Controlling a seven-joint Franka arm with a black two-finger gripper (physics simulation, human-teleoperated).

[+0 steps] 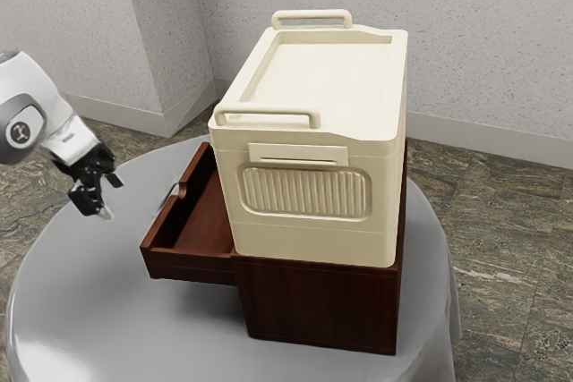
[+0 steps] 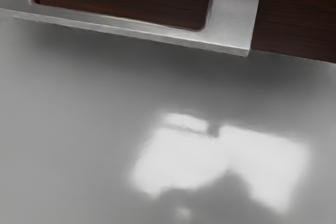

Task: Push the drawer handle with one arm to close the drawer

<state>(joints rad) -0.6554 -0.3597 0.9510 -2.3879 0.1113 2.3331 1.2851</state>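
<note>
Drawer (image 1: 190,267), an open-topped dark red-brown wooden box, sticks well out to the exterior view's left of its matching wooden cabinet (image 1: 322,306), w/ a big cream plastic-looking chest (image 1: 309,241) on top. Flat silver metal handle (image 2: 230,22) is on its front, facing the arm. Black two-finger claw (image 1: 111,197) is farther left, over the round grey-clothed table (image 1: 98,310), apart from the handle; fingers moderately spread, nothing btwn them. Handle looks stiff, prob. smooth & a bit slippery, so no need to grip: press flat on its bar near mid-width & push straight right, toward the cabinet. Drawer should slide as one rigid piece, prob. light w/ some runner drag; cabinet + chest look heavy enough to stay put. Off-centre push could skew or jam it.
</note>
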